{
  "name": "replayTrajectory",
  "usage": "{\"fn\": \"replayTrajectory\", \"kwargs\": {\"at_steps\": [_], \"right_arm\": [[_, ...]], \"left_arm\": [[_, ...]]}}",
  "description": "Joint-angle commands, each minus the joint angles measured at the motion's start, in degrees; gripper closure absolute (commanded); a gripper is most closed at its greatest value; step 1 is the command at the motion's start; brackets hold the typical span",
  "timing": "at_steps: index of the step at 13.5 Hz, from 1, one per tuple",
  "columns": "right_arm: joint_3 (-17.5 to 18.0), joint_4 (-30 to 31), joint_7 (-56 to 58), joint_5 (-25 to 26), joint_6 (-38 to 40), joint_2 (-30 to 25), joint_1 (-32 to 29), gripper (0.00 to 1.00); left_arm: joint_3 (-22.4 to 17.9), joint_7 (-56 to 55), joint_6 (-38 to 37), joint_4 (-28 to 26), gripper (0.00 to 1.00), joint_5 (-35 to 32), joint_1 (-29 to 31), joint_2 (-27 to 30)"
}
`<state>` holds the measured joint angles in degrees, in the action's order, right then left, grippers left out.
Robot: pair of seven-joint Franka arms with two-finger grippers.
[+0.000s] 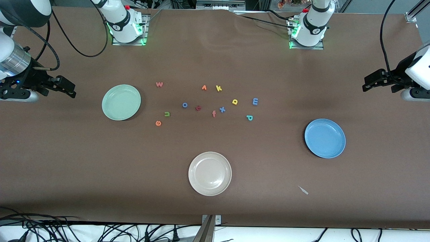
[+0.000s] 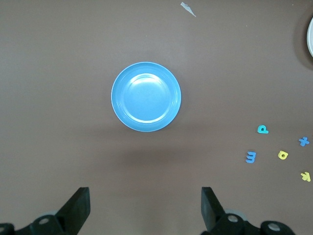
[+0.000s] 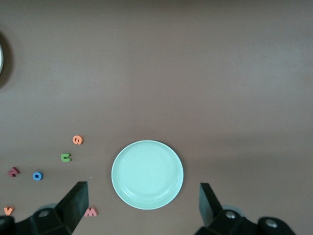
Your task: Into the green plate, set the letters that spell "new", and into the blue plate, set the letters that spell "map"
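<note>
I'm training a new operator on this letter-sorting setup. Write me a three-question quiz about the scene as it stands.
1. True or false: the pink-red w already lies in the green plate.
2. Which plate lies nearest the front camera? A) the blue plate B) the green plate C) the cream plate
3. Fill in: both the left gripper and the right gripper hang with their fingers ____.

Key
1. False: it lies on the table, and the plate holds nothing.
2. C.
3. Open; each waits at its own end of the table, holding nothing.
</note>
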<state>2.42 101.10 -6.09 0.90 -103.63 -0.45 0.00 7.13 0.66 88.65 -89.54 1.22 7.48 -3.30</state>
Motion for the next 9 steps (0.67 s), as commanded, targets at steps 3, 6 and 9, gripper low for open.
{"fn": "replayTrajectory", "kwargs": {"at_steps": [3, 6, 9], "right_arm": [[-0.31, 1.03, -0.50, -0.02, -0.25, -0.87, 0.35, 0.00], [-0.31, 1.03, -0.50, -0.02, 0.10, -0.87, 0.35, 0.00], [-0.39, 1.11, -0.50, -0.02, 0.45, -0.96, 0.26, 0.00]], "left_arm": [[0.26, 1.01, 0.65, -0.63, 0.00, -2.02, 0.26, 0.67], [0.34, 1.01, 0.56, -0.63, 0.00, -2.02, 0.26, 0.67], [0.26, 1.01, 0.56, -0.63, 0.00, -2.02, 0.26, 0.67]]}}
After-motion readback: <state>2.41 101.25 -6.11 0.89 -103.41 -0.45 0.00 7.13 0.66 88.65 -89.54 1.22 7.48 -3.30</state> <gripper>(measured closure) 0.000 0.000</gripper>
